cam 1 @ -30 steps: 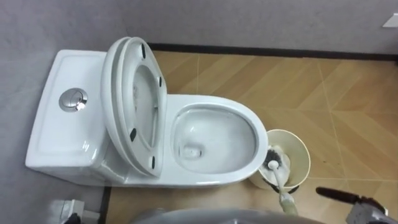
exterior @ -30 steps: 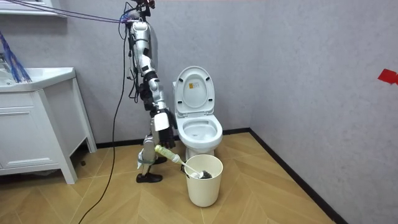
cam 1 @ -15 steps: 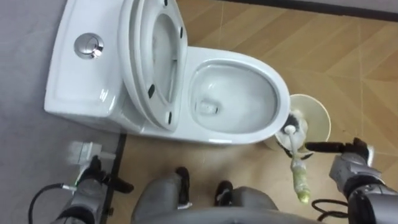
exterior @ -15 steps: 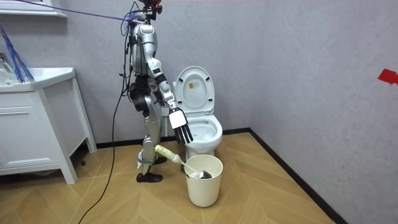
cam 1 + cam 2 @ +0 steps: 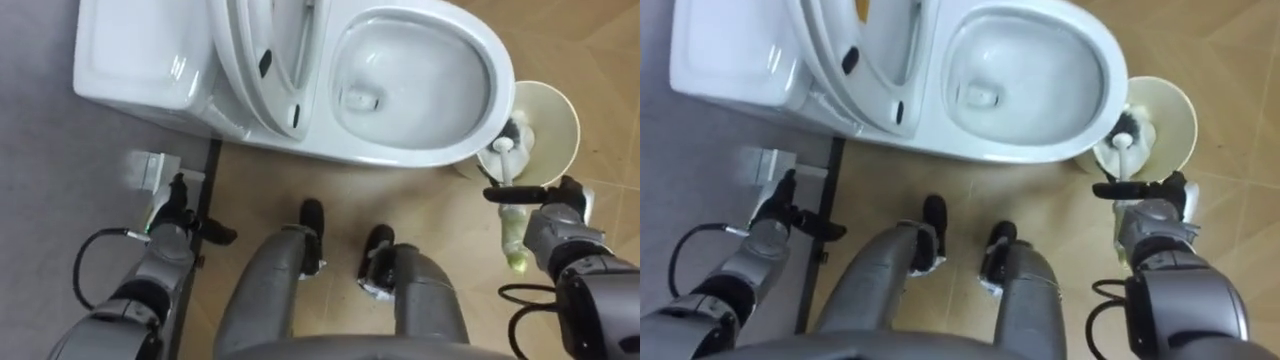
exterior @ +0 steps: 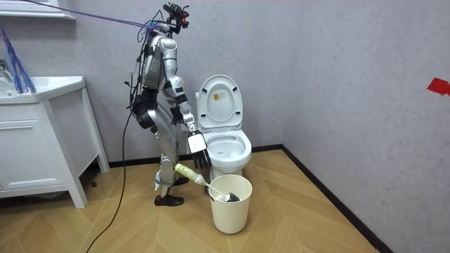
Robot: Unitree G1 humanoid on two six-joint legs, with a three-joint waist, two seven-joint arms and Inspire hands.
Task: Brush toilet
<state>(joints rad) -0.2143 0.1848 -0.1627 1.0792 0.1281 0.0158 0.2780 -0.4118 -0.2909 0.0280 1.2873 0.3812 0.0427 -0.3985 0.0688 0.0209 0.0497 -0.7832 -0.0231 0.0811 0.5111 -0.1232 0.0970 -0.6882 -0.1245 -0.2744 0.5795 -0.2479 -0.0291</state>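
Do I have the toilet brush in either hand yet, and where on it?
Nothing is held. The right hand, fingers straight, is over the yellow-green handle of the white toilet brush in the cream bucket; the left hand is empty.

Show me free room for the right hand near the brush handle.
Bare floor lies beyond the bucket, away from the toilet, and along the toilet's near side. Crowded: right hand, brush handle and bucket rim sit bunched together.
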